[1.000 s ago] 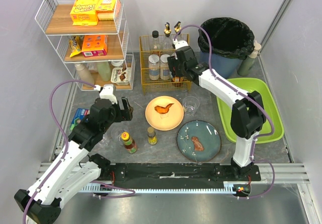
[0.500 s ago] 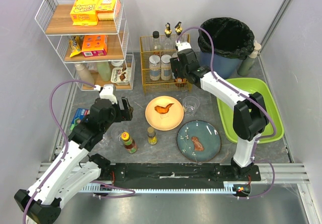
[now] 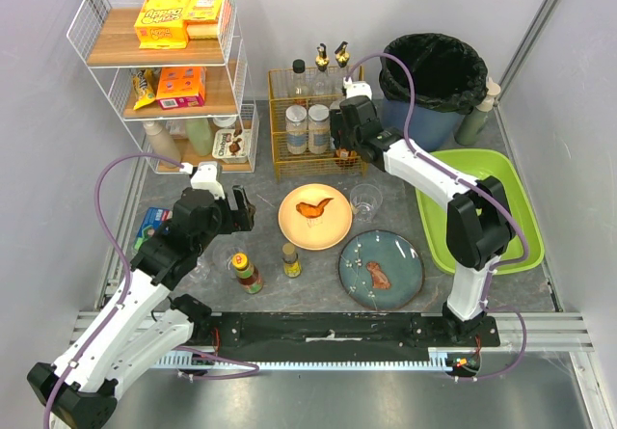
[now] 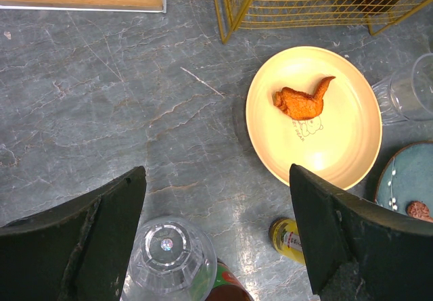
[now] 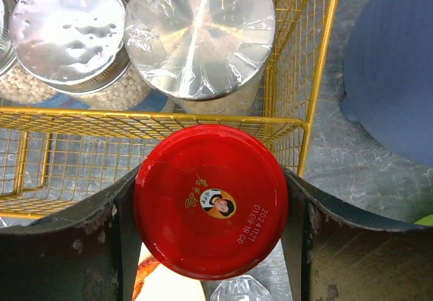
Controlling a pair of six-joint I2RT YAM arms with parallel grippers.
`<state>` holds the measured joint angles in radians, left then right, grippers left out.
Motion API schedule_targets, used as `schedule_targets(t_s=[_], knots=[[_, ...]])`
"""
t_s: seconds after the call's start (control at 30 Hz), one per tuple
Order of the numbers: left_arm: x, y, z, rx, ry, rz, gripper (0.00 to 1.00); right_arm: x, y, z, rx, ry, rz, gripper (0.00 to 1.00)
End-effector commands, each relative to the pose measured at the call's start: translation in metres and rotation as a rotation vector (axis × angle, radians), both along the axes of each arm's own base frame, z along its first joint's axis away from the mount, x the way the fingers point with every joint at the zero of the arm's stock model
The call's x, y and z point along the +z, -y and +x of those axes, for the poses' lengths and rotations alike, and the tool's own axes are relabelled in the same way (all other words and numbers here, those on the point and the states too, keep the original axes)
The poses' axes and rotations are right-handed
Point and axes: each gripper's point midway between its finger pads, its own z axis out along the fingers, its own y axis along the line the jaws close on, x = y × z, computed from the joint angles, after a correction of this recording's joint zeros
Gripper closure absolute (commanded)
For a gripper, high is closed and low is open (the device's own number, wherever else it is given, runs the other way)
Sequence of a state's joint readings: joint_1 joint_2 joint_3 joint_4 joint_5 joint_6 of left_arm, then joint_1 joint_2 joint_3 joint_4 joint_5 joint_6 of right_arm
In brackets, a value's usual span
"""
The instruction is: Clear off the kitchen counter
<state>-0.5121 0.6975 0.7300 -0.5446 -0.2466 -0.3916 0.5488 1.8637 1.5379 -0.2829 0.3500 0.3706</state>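
Gripping red-lidded jar [image 5: 210, 199], right jaws.

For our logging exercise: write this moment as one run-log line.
left gripper: open, above counter | right gripper: shut on red-lidded jar, at yellow basket

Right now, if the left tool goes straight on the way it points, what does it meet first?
The left tool would likely meet the clear cup first; depth is unclear.

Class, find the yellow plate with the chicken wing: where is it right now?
In the overhead view the yellow plate lies on the counter, just in front of the wire basket, with a clear glass at its right.
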Motion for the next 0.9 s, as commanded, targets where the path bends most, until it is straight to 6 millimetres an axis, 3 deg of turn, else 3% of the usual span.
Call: schedule_targets(t_s=[0.0, 0.17, 0.4, 0.57, 0.67, 0.87], knots=[[0.019, -0.004, 0.004, 0.015, 0.054, 0.004, 0.08, 0.004, 0.051, 0.012, -0.173, 0.043, -0.114, 0.58], [0.018, -0.004, 0.005, 0.013, 0.050, 0.007, 0.08, -0.001, 0.046, 0.012, -0.135, 0.035, -0.125, 0.39], [0.017, -0.004, 0.005, 0.016, 0.045, 0.006, 0.08, -0.017, 0.034, 0.014, -0.055, -0.001, -0.139, 0.22], [0.016, -0.004, 0.004, 0.016, 0.043, 0.009, 0.08, -0.017, 0.031, 0.017, -0.044, -0.005, -0.141, 0.12], [0.016, -0.004, 0.005, 0.016, 0.043, 0.009, 0.08, -0.004, 0.026, 0.018, -0.017, 0.015, -0.122, 0.02], [0.020, -0.002, 0.006, 0.007, 0.045, 0.003, 0.07, 0.047, 0.018, 0.017, 0.033, 0.100, -0.056, 0.02]])
